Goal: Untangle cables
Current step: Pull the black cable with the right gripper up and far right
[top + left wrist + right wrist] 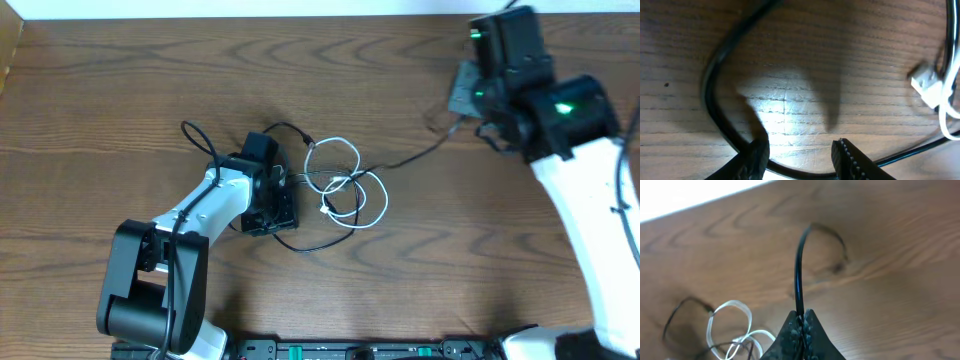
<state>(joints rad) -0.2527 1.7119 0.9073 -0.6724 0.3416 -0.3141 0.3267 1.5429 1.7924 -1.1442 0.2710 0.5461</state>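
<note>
Tabletop (pixel 120 70): one, wood grain.

Arms: two. The left arm (pixel 190 215) reaches from the near edge to the middle, wrist low over the tangle. The right arm (pixel 580 200) stretches to the far right corner, its wrist raised.

Cables: one white cable (pixel 340 182), in loose loops at mid-tabletop. The black ones thread through those loops, and their count inside the tangle cannot be settled.
- One black cable (pixel 798 270) leaves the tangle toward the right and rises in an arc off the wood.
- A black cord (pixel 708 95) curves flat on the wood by the left wrist (same cable or another: cannot tell).

Claws: two.
- Right claw (pixel 801 320): jaws closed, pinching the black cable.
- Left claw (pixel 800 152): jaws apart and close above the wood. The black cord passes its left finger and crosses the gap, unclamped.

White plug (pixel 926 85): one, lying beside the white loops.
</note>
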